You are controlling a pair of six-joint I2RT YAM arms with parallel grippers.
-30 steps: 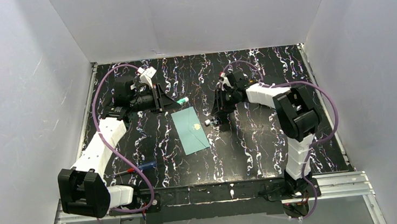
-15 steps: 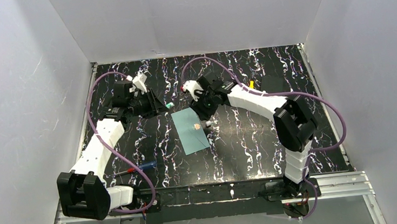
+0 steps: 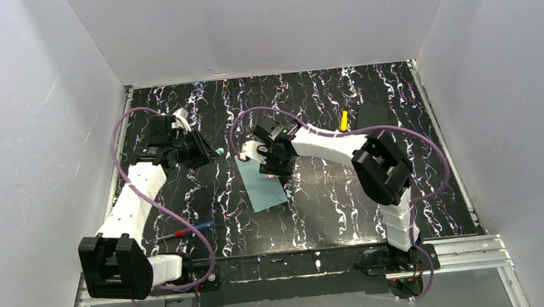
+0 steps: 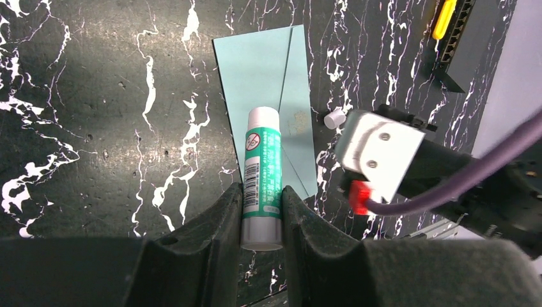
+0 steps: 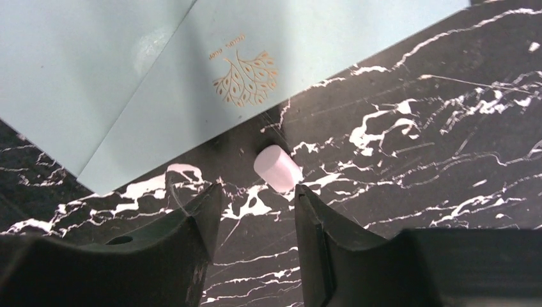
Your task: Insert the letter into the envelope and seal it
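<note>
**Near edge.** A slim red-and-blue hand tool (image 3: 187,231) lies on the black white-veined table (image 3: 333,207) by the left arm's base, well apart from the work.

**Centre.** The pale teal-green paper envelope (image 3: 263,190) lies flat with its triangular flap folded down. The tan bordered letter is not visible in any view and is judged to be inside. The right gripper (image 5: 254,195) hangs low at the envelope's right edge with its fingers apart and nothing held. A small white cylindrical cap (image 5: 277,168) lies on its side just ahead of that gap. The position suggests the cap is about to be picked up.

**Left of centre.** The left gripper (image 4: 262,195) is clamped on the base of a green-and-white glue stick (image 4: 262,160). The stick's white end points toward the envelope but is not touching it. It is probably held off to leave the right arm room.

**Far side.** A yellow-handled item (image 4: 444,16) rests beside a black block (image 4: 476,45).

**View comparison.**
- The right wrist view alone resolves the gold leaf-pattern seal (image 5: 246,71) at the flap's point and the cap's position relative to the fingers.
- The left wrist view alone confirms the grip on the stick.
- Only the top view places both arms and the near-edge tool.
</note>
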